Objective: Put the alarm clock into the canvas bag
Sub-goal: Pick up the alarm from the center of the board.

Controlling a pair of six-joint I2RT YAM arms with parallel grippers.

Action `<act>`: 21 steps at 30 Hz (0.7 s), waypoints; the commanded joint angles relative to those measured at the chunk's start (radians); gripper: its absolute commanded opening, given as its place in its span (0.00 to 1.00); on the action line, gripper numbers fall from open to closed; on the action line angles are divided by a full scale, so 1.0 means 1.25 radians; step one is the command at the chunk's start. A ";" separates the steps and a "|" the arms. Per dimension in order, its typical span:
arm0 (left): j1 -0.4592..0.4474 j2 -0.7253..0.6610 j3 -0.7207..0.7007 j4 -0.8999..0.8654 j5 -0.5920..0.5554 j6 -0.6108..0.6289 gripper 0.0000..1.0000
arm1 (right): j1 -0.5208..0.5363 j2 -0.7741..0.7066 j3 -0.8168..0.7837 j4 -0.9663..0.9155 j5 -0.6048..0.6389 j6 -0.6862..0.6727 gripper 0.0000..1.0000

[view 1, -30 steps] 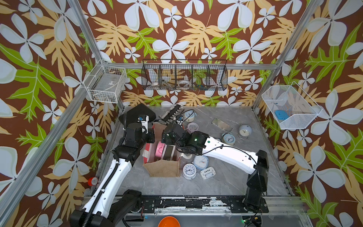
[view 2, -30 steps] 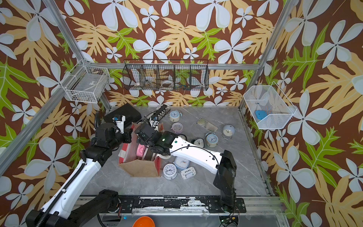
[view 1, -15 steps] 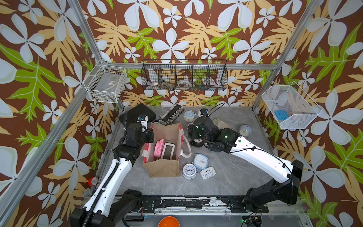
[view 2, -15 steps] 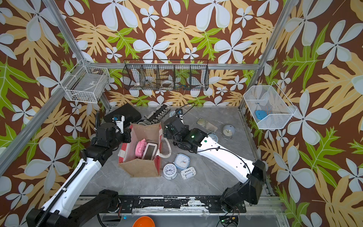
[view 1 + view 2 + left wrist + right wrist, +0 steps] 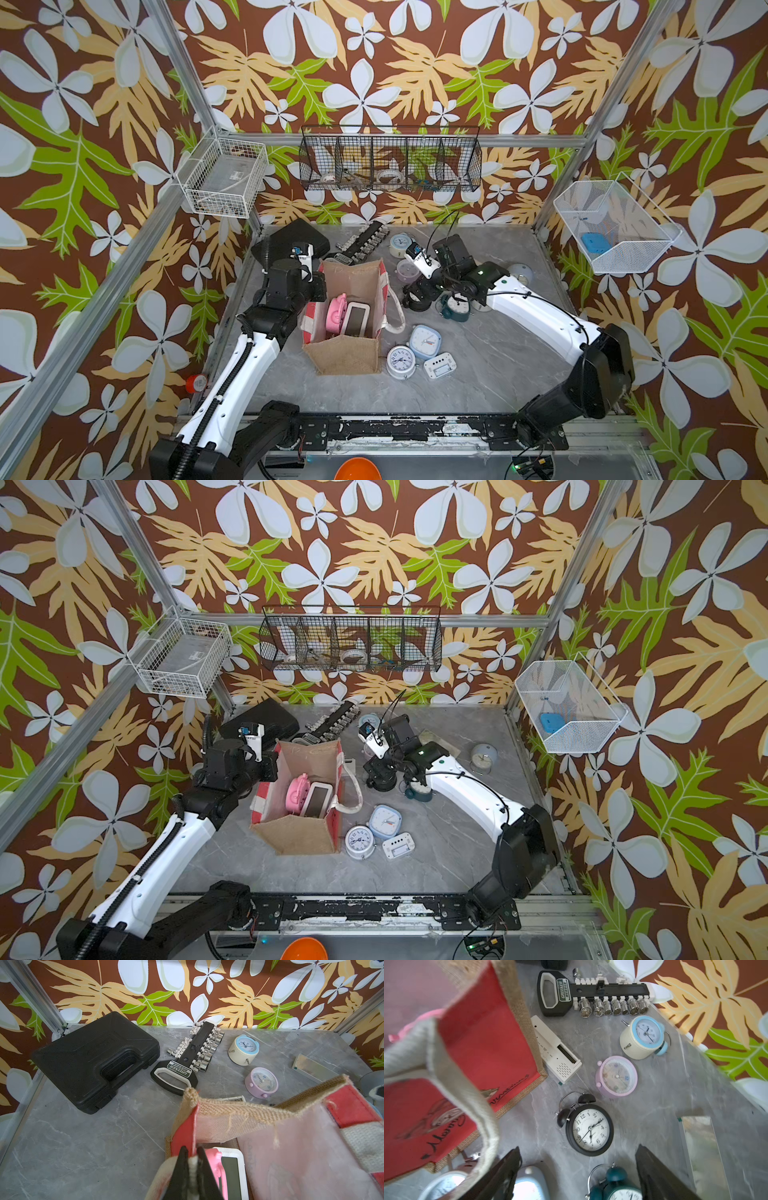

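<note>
Burlap and striped cloth make up the canvas bag (image 5: 340,357), which stands open left of the table's middle. The left gripper (image 5: 192,1153) is clamped on the rim of its left side panel and holds the soft mouth open. A pink clock (image 5: 336,307) and a white digital clock (image 5: 355,318) already sit inside.

The right gripper (image 5: 577,1149) hangs with its jaws wide apart and empty, just right of the bag. It is above a black twin-bell clock (image 5: 589,1130) and a teal twin-bell clock (image 5: 614,1188), both lying face up on the table. Which of the two is meant I cannot tell.

Either clock looks rigid, fairly light and smooth-sided, so it may slip in a shallow pinch. The clear face is probably the fragile part, and the bells and thin wire handle look easy to bend. The best hold is likely across the round body, a jaw on each side of the rim, clear of the bells and feet.

Readable writing is scarce:
- The socket rack (image 5: 563,990) at the far side carries the brand "GREENER".
- The bag's red panel bears black script that seems to begin "Merry", partly hidden behind the white strap (image 5: 467,1105).
- The clock faces show ordinary numerals.
</note>
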 commanded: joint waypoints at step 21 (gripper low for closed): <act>0.000 0.000 -0.002 0.026 0.015 0.006 0.00 | -0.026 0.505 0.419 -0.145 -0.228 -0.551 0.81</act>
